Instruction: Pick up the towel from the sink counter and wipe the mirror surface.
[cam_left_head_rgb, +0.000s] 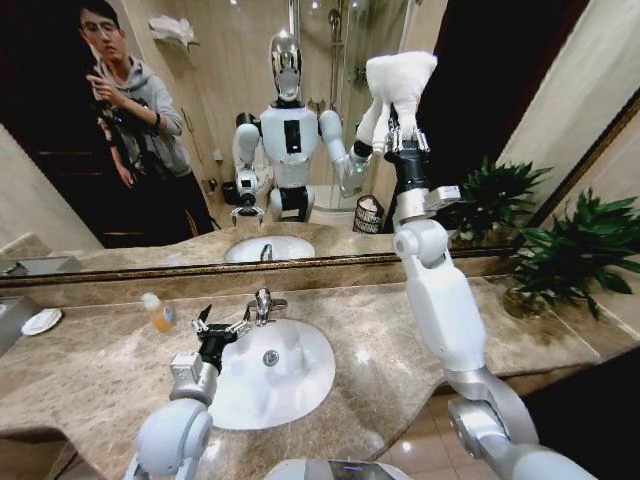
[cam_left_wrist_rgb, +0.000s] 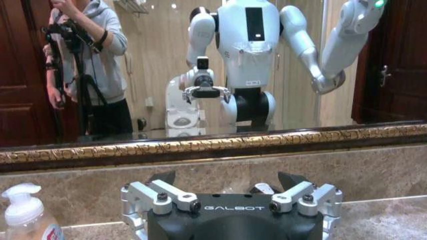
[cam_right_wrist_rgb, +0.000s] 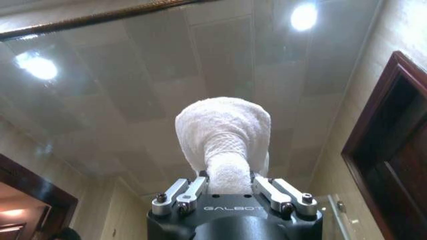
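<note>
The right gripper (cam_left_head_rgb: 402, 135) is raised high on its extended arm, fingers clamped on the towel (cam_left_head_rgb: 398, 78), which stands upright above the jaws with its long axis running up the mirror surface (cam_left_head_rgb: 200, 120) and its broad fluffy top pressed at or very near the glass; whether it actually touches cannot be told from the head view. In the right wrist view the towel (cam_right_wrist_rgb: 224, 137) shows as a rolled neck pinched between the 2 fingers (cam_right_wrist_rgb: 176, 192) and widening into a rounded bundle beyond them, with the reflected ceiling and 2 lights behind it, a detail the head view lacks. The left gripper (cam_left_head_rgb: 208, 325) hangs low over the sink counter (cam_left_head_rgb: 400, 350), at the rim of the white basin (cam_left_head_rgb: 290, 385) just beside the chrome faucet (cam_left_head_rgb: 263, 305), its fingers spread apart and holding nothing. The left wrist view shows those open fingers (cam_left_wrist_rgb: 157, 192) facing the mirror's bronze-gold frame (cam_left_wrist_rgb: 200, 145), with a pump bottle (cam_left_wrist_rgb: 27, 215) near on the counter. A round white soap dish (cam_left_head_rgb: 41, 321) lies far along the counter on the robot's left, and a potted plant (cam_left_head_rgb: 570, 250) stands at its right end.
</note>
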